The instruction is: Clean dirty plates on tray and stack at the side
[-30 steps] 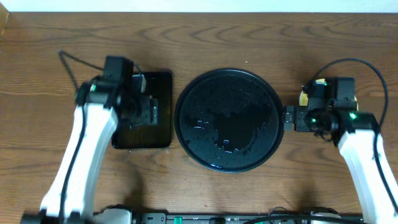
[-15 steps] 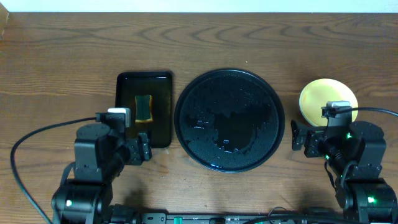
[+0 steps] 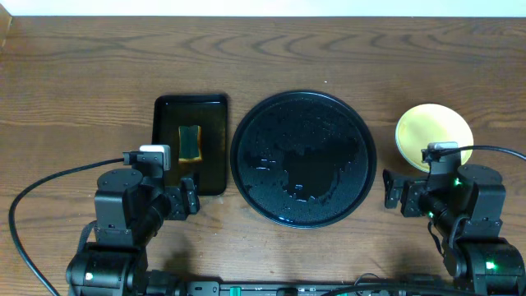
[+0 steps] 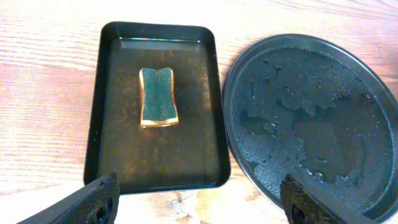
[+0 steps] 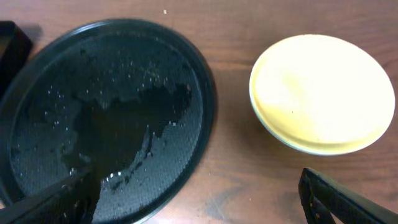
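- I am holding both end effectors empty and spread apart: the left end effector point(image 4: 199, 198) hanging near the rectangular black tray point(image 4: 99, 112) and its sponge point(image 4: 157, 96), the right end effector point(image 5: 193, 196) between the round tray point(image 5: 205, 93) and the pale yellow plate point(image 5: 320, 93).
- The plate is sitting on the desk point(image 3: 82, 66) beside the round tray; I am judging it light, stiff, slick plastic, best pinched at the rim.
- The round tray is glistening wet on the wooden desk.

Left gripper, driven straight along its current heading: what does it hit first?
Probably the rectangular black tray, at its near rim by the right corner. The left gripper might touch the table first; depth unclear.
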You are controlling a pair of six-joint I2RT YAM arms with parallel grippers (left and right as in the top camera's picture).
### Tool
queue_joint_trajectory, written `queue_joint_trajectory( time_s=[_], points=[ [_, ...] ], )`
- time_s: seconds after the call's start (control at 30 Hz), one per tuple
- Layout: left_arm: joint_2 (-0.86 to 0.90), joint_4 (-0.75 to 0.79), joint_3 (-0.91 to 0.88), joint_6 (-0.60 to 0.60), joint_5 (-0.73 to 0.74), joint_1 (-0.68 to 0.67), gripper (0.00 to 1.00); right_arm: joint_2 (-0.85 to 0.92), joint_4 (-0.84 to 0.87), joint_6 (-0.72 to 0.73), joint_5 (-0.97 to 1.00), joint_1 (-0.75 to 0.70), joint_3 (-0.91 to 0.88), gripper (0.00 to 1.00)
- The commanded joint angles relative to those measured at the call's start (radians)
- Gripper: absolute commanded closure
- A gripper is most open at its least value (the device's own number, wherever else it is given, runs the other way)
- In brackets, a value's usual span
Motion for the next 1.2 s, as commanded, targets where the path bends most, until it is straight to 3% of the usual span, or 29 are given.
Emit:
queue_joint_trajectory(
  time_s=[0.0,0.2,0.33,0.5,0.67,0.93,1.07,1.17],
  points=[
    [0.0,0.002,-0.007,-0.008,-0.012,0.003,0.17,-0.002,-0.025,0.01,0.006,0.014,-0.005,0.01],
    [0.0,0.002,-0.007,-0.008,-0.012,0.003,0.17,-0.004,-0.089,0.002,0.018,0.014,-0.005,0.01],
    [0.0,0.002,-0.007,-0.008,-0.012,0.003,0.17,-0.047,-0.035,0.0,0.029,0.015,-0.024,0.01],
    [0.0,0.002,-0.007,-0.008,-0.013,0.003,0.17,-0.207,0.182,-0.084,0.025,0.015,-0.134,0.01],
    [0.0,0.002,-0.007,-0.008,-0.012,0.003,0.17,-0.457,0.502,-0.08,-0.018,0.016,-0.387,0.01],
    [0.0,0.002,-0.007,-0.008,-0.012,0.003,0.17,-0.661,0.906,-0.084,0.079,0.066,-0.67,0.01],
    [0.0,0.002,-0.007,-0.008,-0.012,0.003,0.17,-0.678,1.007,-0.084,0.09,0.068,-0.755,0.01],
    [0.0,0.002,-0.007,-0.008,-0.012,0.003,0.17,-0.678,0.914,-0.088,0.088,0.069,-0.753,0.01]
  ],
)
